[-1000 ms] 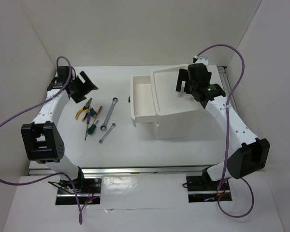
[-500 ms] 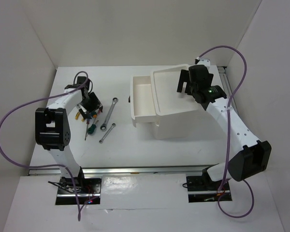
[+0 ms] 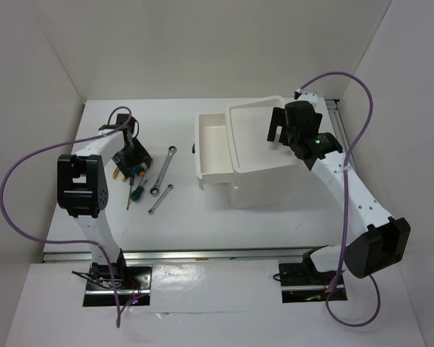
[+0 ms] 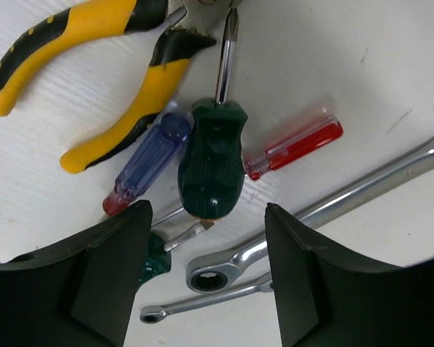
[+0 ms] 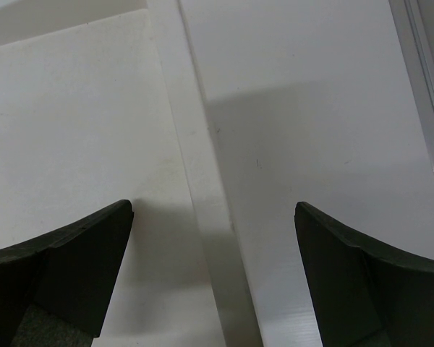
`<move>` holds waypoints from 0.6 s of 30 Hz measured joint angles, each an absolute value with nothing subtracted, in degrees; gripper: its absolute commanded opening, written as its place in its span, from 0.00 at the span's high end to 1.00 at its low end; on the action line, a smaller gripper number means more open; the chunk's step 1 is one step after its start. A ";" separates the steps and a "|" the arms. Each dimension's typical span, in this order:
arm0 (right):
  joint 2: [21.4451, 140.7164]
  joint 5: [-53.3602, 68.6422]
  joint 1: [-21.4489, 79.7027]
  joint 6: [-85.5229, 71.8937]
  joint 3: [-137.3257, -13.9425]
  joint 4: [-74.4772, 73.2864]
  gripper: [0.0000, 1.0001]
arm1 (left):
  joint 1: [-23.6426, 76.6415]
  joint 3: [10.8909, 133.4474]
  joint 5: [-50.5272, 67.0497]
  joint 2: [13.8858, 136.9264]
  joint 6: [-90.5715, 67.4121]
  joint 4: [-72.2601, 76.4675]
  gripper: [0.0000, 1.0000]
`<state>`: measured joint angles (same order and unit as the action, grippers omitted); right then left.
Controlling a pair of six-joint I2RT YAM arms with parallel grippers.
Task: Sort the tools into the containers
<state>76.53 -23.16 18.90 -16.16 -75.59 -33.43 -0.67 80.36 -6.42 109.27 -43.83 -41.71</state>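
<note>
The tools lie in a pile at the table's left. It holds yellow-handled pliers [image 4: 94,79], a stubby green screwdriver [image 4: 211,170], a blue-handled one [image 4: 148,163], a red one [image 4: 296,148], a long wrench [image 4: 347,199] and a short wrench [image 4: 202,303]. My left gripper [image 4: 210,289] is open and low over the pile [image 3: 130,155], its jaws either side of the green handle's end and the wrench heads. The white box unit [image 3: 264,181] has one drawer [image 3: 215,163] pulled out to the left. My right gripper [image 3: 278,129] hangs open and empty over the top tray [image 3: 249,144].
In the top view the long wrench [image 3: 164,168] and short wrench [image 3: 160,199] lie between the pile and the drawer. The right wrist view shows the tray's rim [image 5: 199,188], with table beside it and a metal rail [image 5: 423,72] at the far right.
My left arm swung in from the back left and came down over the tool pile, gripper open. My right gripper shifted slightly right over the tray.
</note>
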 measured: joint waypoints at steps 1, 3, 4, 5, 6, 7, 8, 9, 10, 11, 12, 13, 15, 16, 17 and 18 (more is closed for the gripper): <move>76.53 -23.16 18.90 -16.10 -75.59 -33.41 0.00 | -0.69 80.62 -6.44 109.93 -43.83 -41.58 0.25; 76.53 -23.16 18.90 -16.03 -75.59 -33.41 0.00 | -0.84 80.75 -6.55 111.33 -43.97 -41.52 0.28; 76.53 -23.16 18.90 -16.01 -75.59 -33.41 0.00 | -0.97 80.75 -6.57 111.77 -43.99 -41.58 0.32; 76.53 -23.16 18.90 -16.03 -75.59 -33.41 0.00 | -0.99 80.75 -6.72 112.29 -44.07 -41.63 0.34; 76.49 -23.16 18.90 -16.03 -75.59 -33.41 0.00 | -1.04 80.75 -6.81 112.68 -44.16 -41.60 0.39; 76.40 -23.16 18.90 -16.01 -75.46 -33.30 0.00 | -1.08 80.75 -6.83 112.99 -44.34 -41.63 0.45; 76.27 -23.18 18.90 -16.03 -75.29 -33.21 0.00 | -1.10 80.75 -6.87 113.21 -44.62 -41.60 0.54; 76.14 -23.18 18.90 -15.99 -75.24 -33.21 0.00 | -1.13 80.75 -6.83 113.27 -45.06 -41.58 0.62; 76.03 -23.20 18.90 -15.99 -75.13 -33.21 0.00 | -1.13 80.79 -6.83 113.27 -45.12 -41.65 0.69; 75.88 -23.22 18.90 -15.99 -74.96 -33.17 0.00 | -1.13 80.88 -6.85 113.27 -45.32 -41.67 0.72; 75.75 -23.24 18.90 -15.97 -74.87 -33.19 0.00 | -1.10 80.99 -6.83 113.27 -45.08 -41.69 0.80; 75.66 -23.24 18.90 -15.94 -74.83 -33.23 0.00 | -1.19 81.01 -6.94 113.27 -45.10 -41.65 0.85; 75.53 -23.27 18.90 -15.88 -74.70 -33.19 0.00 | -1.43 81.01 -6.90 113.25 -45.21 -41.67 0.98; 75.50 -23.27 18.90 -15.86 -74.65 -33.19 0.00 | -1.58 81.01 -6.83 113.25 -45.21 -41.71 1.00; 75.48 -23.27 18.90 -15.84 -74.65 -33.19 0.00 | -1.67 81.03 -6.76 113.14 -45.17 -41.76 1.00; 75.48 -23.27 18.90 -15.81 -74.65 -33.19 0.00 | -1.74 81.03 -6.70 112.99 -45.08 -41.82 1.00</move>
<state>75.48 -23.27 18.90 -15.81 -74.65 -33.19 -1.74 81.03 -6.70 112.99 -45.08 -41.82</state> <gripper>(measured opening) 0.994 0.456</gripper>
